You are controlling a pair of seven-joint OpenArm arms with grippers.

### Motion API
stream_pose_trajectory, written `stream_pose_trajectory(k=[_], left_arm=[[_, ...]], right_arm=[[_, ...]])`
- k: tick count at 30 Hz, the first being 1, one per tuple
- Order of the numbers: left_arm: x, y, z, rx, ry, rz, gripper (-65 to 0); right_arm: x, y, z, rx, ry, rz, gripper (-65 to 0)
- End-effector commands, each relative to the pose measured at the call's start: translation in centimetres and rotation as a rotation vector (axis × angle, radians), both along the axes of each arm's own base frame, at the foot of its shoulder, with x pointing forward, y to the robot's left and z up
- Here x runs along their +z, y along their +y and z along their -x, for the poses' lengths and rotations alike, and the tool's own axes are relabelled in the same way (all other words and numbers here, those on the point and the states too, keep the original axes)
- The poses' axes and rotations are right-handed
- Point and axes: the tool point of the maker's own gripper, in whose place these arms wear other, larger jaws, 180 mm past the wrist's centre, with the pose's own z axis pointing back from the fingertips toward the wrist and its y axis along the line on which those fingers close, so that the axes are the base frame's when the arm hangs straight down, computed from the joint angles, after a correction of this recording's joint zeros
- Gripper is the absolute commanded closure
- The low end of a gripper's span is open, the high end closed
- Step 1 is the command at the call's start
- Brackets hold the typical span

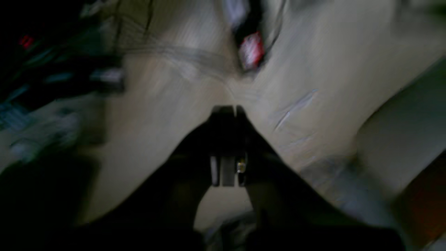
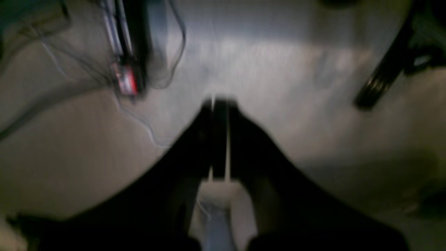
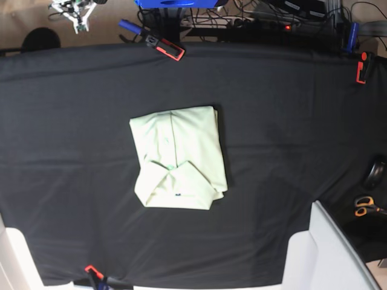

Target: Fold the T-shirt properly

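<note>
Nearest the base camera, along the bottom edge, a small red clamp (image 3: 92, 269) grips the near hem of the black table cloth (image 3: 290, 139), and pale white structures (image 3: 329, 251) rise at the near right corner and the near left corner. A pair of orange-handled scissors (image 3: 364, 206) lies at the right edge, with a dark rounded object (image 3: 375, 173) just beyond it.

Neither arm reaches over the cloth in the base view. The wrist views (both badly motion-blurred) carry the tools instead. The left gripper (image 1: 228, 109) has its dark jaws pressed together, with nothing between them; a pale floor and a blurred red-and-white item (image 1: 251, 50) lie beyond it. The right gripper (image 2: 218, 101) likewise has its jaws brought together and holds nothing, with a blurred red-tipped object (image 2: 126, 81) and loose cables to its left.

The T-shirt (image 3: 178, 158) lies near the middle of the table cloth, a little left of centre, folded into a compact, roughly rectangular bundle. Its sleeves are turned in over the near half, and a tiny dark mark (image 3: 177, 194) shows near its near edge.

At the far edge, a red-and-black clamp (image 3: 164, 47) bites the cloth left of centre, and another red clamp (image 3: 361, 67) sits at the far right corner. Cables and a blue item (image 3: 175, 3) crowd the floor behind.
</note>
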Motion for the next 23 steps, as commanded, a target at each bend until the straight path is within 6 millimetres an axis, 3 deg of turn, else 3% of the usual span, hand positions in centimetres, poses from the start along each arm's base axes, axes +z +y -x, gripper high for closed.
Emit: stream_pose_trajectory(k=[1, 5, 9, 13, 18, 23], left_arm=[[-0.1, 1.5, 0.1, 0.044, -0.002, -0.03, 0.0], [-0.3, 3.5, -2.6, 0.168, -0.057, -0.062, 0.0], [-0.1, 5.9, -5.5, 0.166, -0.141, -0.089, 0.0], [0.0, 7.3, -5.3, 0.176, -0.136, -0.111, 0.0], [-0.2, 7.3, -3.8, 0.178, -0.093, -0.117, 0.0], [-0.2, 7.0, -3.6, 0.182, -0.093, -0.113, 0.0]], right_arm=[[0.1, 0.0, 1.4, 0.007, 0.009, -0.027, -1.3], [0.5, 1.2, 0.7, 0.006, -0.097, -0.138, -1.5], [0.7, 0.7, 1.3, -0.002, -0.096, -0.137, -1.6], [0.8, -0.6, 1.4, 0.004, -0.092, -0.117, -1.6], [0.9, -1.1, 1.4, 0.004, -0.091, -0.109, -1.6], [0.9, -1.3, 1.4, 0.003, -0.092, -0.105, -1.6]])
